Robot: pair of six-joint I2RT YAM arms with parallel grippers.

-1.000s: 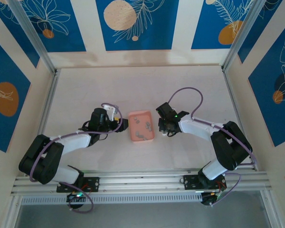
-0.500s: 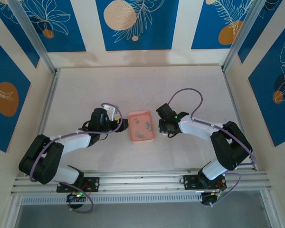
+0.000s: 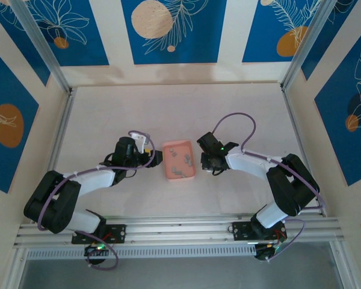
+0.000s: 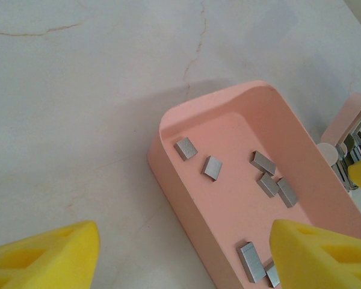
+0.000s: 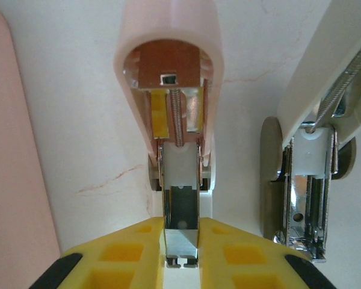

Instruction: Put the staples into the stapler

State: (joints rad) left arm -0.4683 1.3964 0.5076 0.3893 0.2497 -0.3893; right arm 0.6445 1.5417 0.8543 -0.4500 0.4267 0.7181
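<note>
Right jaws barely shifted, shut on the rail of the open stapler (image 5: pixel 168 36). Left jaws wide, empty over staples (image 4: pixel 212 167) in pink tray (image 4: pixel 168 162); next, pinch one strip.

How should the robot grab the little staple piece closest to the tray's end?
I'd come straight down from above and pinch the staple piece across two opposite edges. It lies flat on the tray floor, apart from the others, and the wall beside it would likely block a sideways reach.
</note>
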